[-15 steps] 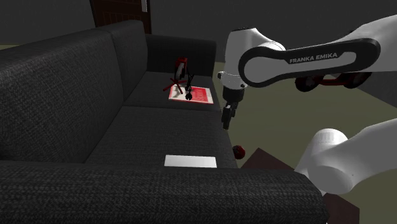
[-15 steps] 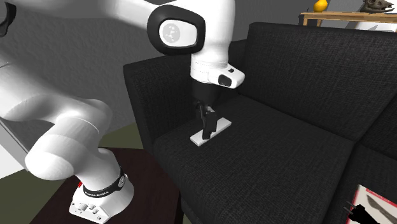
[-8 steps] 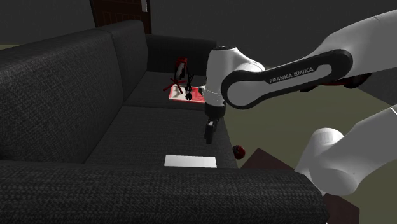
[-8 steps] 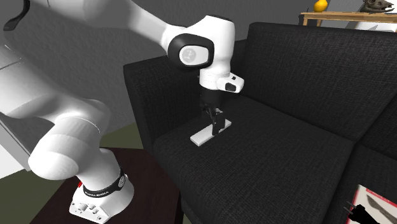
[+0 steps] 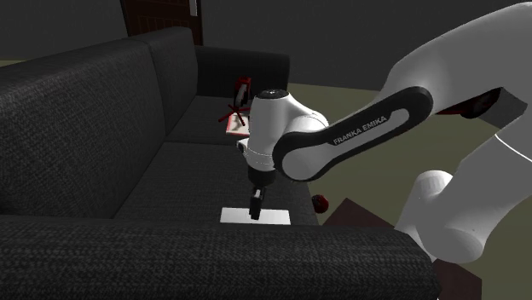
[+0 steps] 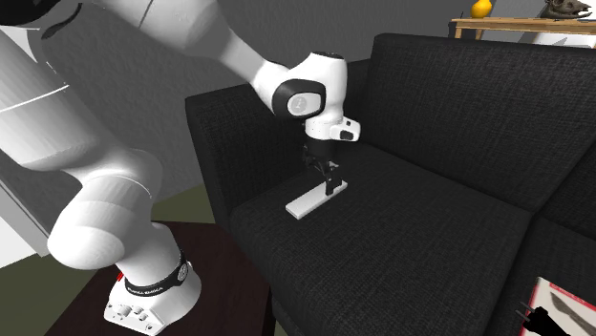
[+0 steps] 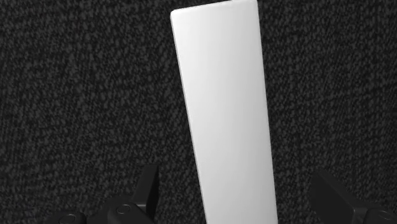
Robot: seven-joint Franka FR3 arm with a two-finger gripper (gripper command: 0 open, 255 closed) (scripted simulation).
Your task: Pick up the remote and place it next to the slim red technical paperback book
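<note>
Sofa (image 5: 94,128), dark woven fabric, two seat cushions. Remote (image 5: 256,216), drawn as a plain white flat slab, lies on the cushion nearer the stand, close to the front edge. Gripper (image 5: 256,207) hangs low right over it, pointing down.

Wrist view: fingers (image 7: 145,194) spread wide, one on each side of the remote's (image 7: 226,108) near end. Dark fabric shows between each finger and the slab, so nothing is gripped.

Second exterior view: gripper (image 6: 331,188) sits over the remote's (image 6: 315,198) end nearer the backrest. Book (image 6: 554,289), red and white cover, lies on the other cushion, well apart from the remote.
</note>
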